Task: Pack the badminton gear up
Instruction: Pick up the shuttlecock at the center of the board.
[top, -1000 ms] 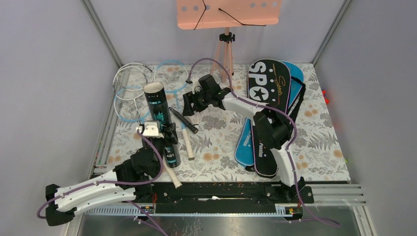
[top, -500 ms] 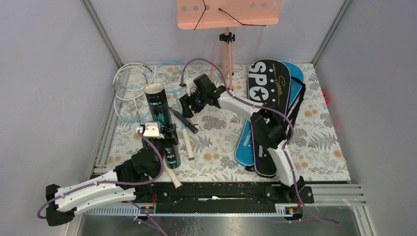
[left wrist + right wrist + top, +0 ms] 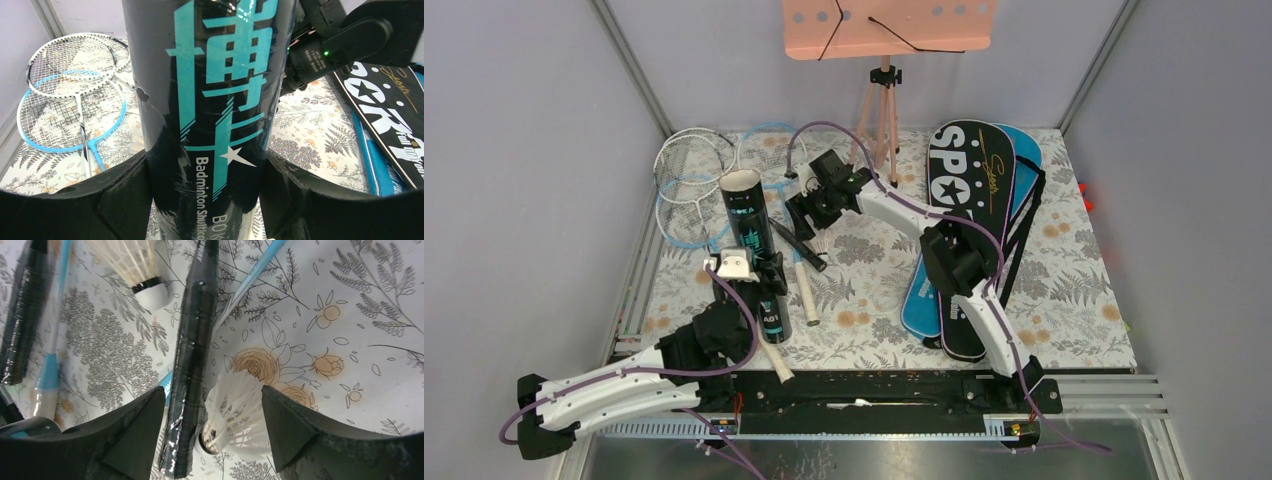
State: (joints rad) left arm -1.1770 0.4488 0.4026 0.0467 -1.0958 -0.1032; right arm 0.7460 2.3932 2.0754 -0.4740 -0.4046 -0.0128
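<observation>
Big stuff first: the tall black cardboard tube with teal lettering [image 3: 746,215] stands at the left of the floral-print table [image 3: 1064,290], mouth up, clamped by the left gripper [image 3: 752,275]. The right gripper [image 3: 212,412] hangs spread wide over a black-wrapped racket handle [image 3: 192,355] and the small white feather shuttlecock [image 3: 235,410] lying right against it. I'd nudge right so only the shuttlecock sits in the gap, then pinch near its base, not the feathers.

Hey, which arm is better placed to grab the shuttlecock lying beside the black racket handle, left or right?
Right. The right gripper hangs open over that shuttlecock, with the feathers between its fingers. The left gripper is busy, clamped on the black tube.
</observation>
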